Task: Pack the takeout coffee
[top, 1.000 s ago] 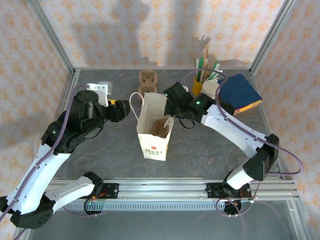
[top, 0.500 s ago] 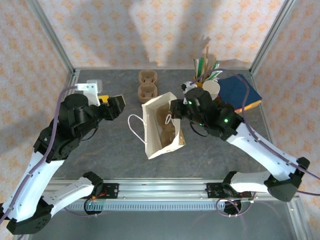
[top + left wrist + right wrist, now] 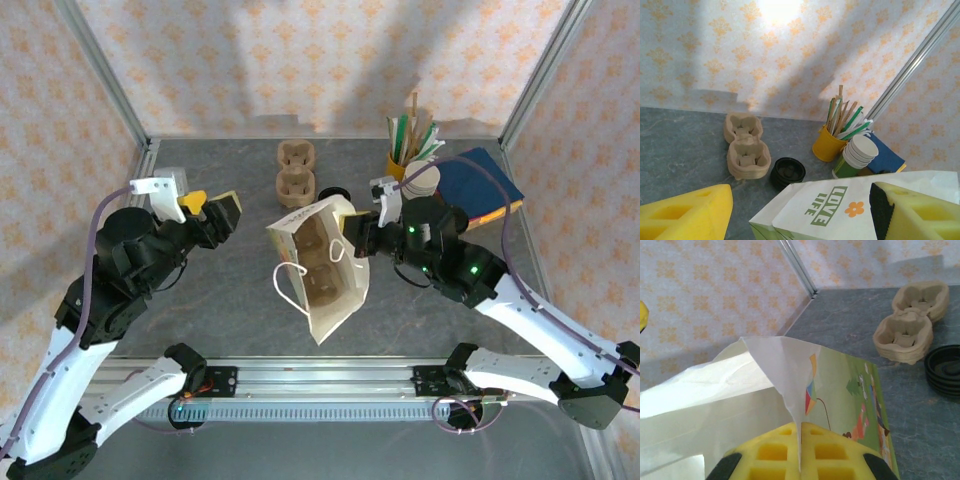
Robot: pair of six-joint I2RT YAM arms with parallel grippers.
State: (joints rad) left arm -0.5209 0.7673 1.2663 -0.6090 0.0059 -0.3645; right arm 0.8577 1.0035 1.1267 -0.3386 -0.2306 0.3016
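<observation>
Although sought across every view, cannot tell where the small white-and-green paper cup with the round black plastic lid stands; may sit deep inside the white printed paper bag (image 3: pixel 330 315), tilted over the middle of the grey bench (image 3: pixel 230 290), mouth showing brown pulp within. Judges the task part-way: bag open, coffee's packing unconfirmed. Clamps the bag's top edge with the right gripper (image 3: pixel 800 455); spreads the left gripper (image 3: pixel 212 205) wide toward the left edge, grasping nothing. Counts one bag; one two-well moulded brown pulp carrier (image 3: pixel 296 185) and one low stack of black lids (image 3: pixel 333 194) near the far edge; one stack of lidless cups (image 3: pixel 422 180), one yellow cup of sticks and straws (image 3: pixel 397 165), one flat blue pad (image 3: pixel 480 180) by the far right corner.
</observation>
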